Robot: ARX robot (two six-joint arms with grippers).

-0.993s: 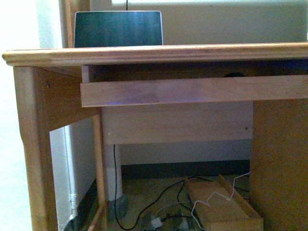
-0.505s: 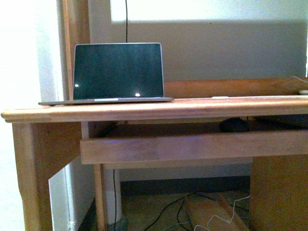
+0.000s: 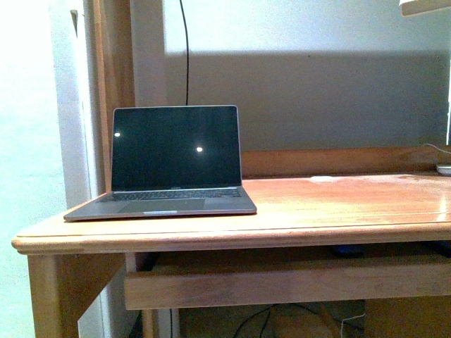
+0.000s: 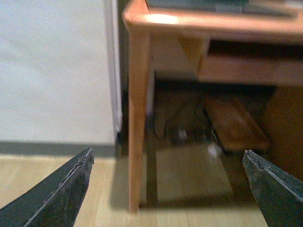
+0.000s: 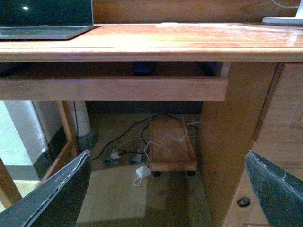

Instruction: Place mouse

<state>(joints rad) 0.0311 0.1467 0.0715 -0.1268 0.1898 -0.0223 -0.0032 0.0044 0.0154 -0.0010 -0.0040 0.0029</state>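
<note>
Mouse: you will find the mouse [image 5: 143, 68] in the right wrist view, a small dark dome on the pull-out shelf [image 5: 113, 88], tucked under the edge of the desk [image 3: 317, 211]. In the front view only a dark bluish sliver shows at the lower right of the frame, in the gap beneath the desktop. It is too slight to call for certain.
Left gripper: your left gripper [image 4: 165, 189] has its fingers [image 4: 61, 194] spread wide with nothing between them. Its camera faces the desk leg and the floor beyond, and that picture is blurred.
Right gripper: your right gripper [image 5: 165, 194] is also spread wide and empty, and it is well apart from the mouse.
Laptop: the laptop [image 3: 173, 165] stands open at centre left of the front view, on the desktop, with its screen dark.
Desk edge: a white object [image 3: 444, 169] lies at the far right edge of the frame. Only part of it shows.
Under the desk: cables [image 5: 128, 151] trail on the floor beside a low wooden board [image 5: 170, 146].
</note>
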